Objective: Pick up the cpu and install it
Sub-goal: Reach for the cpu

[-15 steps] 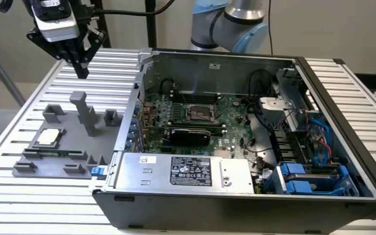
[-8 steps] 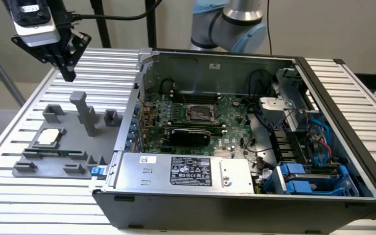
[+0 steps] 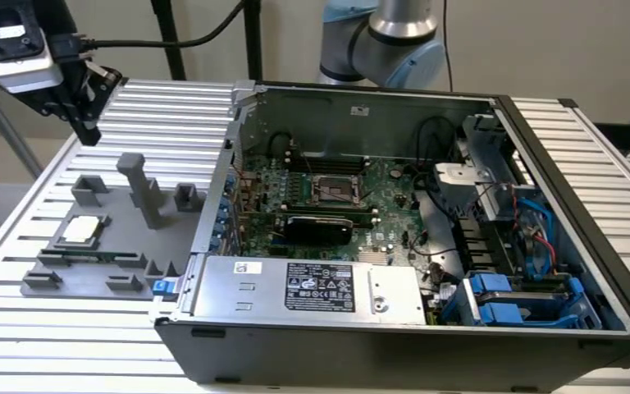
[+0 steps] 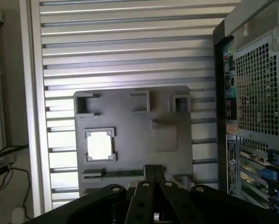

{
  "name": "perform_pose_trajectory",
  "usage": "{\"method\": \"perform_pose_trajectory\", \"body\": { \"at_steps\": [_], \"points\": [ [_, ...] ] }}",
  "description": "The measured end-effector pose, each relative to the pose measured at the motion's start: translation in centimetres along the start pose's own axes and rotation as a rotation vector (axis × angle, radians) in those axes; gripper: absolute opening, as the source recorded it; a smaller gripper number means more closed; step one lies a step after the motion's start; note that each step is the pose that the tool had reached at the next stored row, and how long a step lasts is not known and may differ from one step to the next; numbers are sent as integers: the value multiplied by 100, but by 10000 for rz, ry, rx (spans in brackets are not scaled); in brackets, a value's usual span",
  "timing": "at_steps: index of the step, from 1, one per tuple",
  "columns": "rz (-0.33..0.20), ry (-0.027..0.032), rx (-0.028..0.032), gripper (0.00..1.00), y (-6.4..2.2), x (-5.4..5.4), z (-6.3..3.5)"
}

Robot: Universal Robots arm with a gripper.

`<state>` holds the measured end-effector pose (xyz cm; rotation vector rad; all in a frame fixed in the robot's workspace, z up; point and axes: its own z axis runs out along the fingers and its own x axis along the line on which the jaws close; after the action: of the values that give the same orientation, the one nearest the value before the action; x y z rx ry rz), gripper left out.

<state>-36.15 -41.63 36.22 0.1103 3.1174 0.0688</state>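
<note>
cpu [image 3: 82, 231] lies flat in grey fixture [image 3: 125, 245] pocket, metal top up; square, no long axis. gripper [image 4: 153, 170] fingers together, empty, well above.

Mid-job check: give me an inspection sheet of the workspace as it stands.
Surface: slatted metal table, carrying a grey fixture plate and an open computer case.
Job's things: cpu lying in a pocket of the fixture plate; motherboard socket inside the case.
Clutter: nothing seen.
End effector: shut, empty, above the table, clear of the cpu.
Cables: black cable to the end effector; blue wires inside the case.
Surroundings: robot arm behind the case.
</note>
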Motion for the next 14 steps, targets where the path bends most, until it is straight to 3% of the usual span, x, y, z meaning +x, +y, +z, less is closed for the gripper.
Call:
{"method": "perform_pose_trajectory", "body": {
  "at_steps": [10,14],
  "points": [
    [-47,3,0,11,-39,446,172],
    [-233,9,-5,11,-47,523,231]
  ]
}}
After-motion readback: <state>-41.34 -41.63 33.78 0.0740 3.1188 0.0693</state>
